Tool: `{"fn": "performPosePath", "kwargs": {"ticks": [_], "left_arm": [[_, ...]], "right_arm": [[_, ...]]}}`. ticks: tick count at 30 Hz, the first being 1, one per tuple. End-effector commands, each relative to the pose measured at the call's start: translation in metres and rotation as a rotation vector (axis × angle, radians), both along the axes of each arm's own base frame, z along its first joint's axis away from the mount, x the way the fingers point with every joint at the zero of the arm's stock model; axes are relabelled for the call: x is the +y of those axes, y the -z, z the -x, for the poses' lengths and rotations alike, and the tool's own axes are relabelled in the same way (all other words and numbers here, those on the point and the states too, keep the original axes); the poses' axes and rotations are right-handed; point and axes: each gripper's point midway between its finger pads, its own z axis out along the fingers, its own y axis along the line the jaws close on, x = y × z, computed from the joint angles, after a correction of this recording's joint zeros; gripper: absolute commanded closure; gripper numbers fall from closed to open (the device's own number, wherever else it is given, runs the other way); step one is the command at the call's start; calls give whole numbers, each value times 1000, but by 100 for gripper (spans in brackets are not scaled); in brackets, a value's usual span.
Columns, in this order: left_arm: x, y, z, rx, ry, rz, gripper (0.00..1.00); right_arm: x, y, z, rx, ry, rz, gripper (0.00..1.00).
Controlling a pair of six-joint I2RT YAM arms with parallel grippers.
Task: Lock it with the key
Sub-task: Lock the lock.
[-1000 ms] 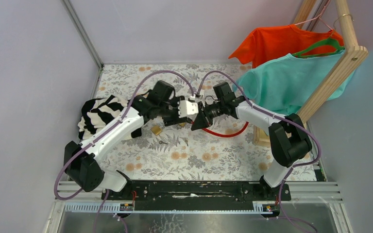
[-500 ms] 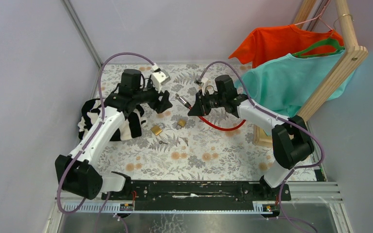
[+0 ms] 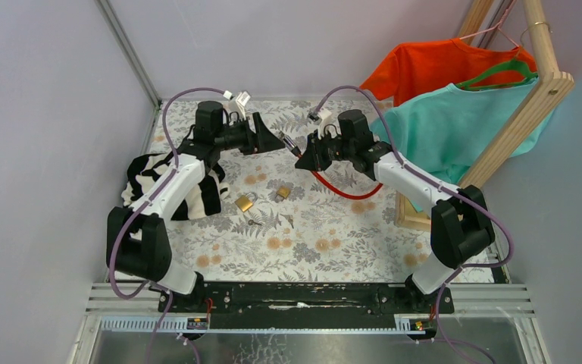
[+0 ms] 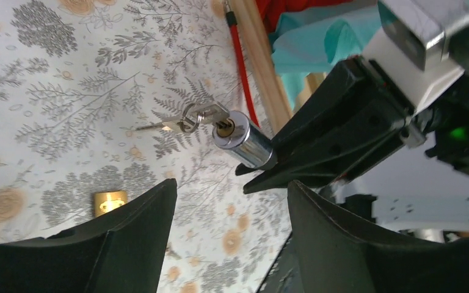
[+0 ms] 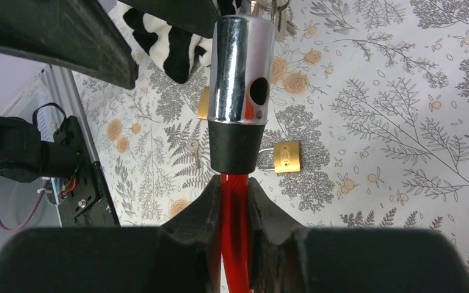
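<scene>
The lock (image 4: 244, 146), a chrome barrel with a black collar, sticks out in front of the right pincer (image 5: 235, 189). The pincer is pressed together on the red cable (image 5: 235, 244) just under that collar and holds the lock above the bench (image 3: 326, 243). A ring of keys (image 4: 189, 119) hangs at the barrel's far end, touching the keyhole face; I cannot tell how deep a key sits.

Facing it, the left pincer (image 4: 232, 186) is spread and grips nothing, with the barrel just beyond its tips and nothing between them.

Below both pincers two brass padlocks (image 3: 244, 203) (image 3: 283, 192) and a loose small key (image 3: 254, 222) lie on the flower-patterned bench. A black-and-white striped cloth (image 3: 151, 178) is heaped beneath the left arm. Behind the right arm, an orange shirt (image 3: 439, 64) and a teal shirt (image 3: 455, 125) hang on a wooden rack (image 3: 542, 83). Pale lilac walls close in the bench.
</scene>
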Motion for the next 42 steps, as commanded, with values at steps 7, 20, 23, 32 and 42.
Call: {"fn": "performPosePath", "kwargs": {"ticks": [7,20,23,32,42], "left_arm": [[-37,-7,-15,243,-82,169,29],[-43,-6,-19,231,-79,212,52],[-44,-6,-20,222,-70,218,60],[-48,-17,-16,68,38,200,90],[-50,-51,45,-214,431,285,100]], "right_arm": [[8,-43,-7,-90,28,-34,100],[12,-34,-2,-77,17,-27,100],[13,-34,-1,-72,13,-34,100],[15,-35,11,-75,-46,-55,89],[11,-51,49,-123,-239,-117,31]]}}
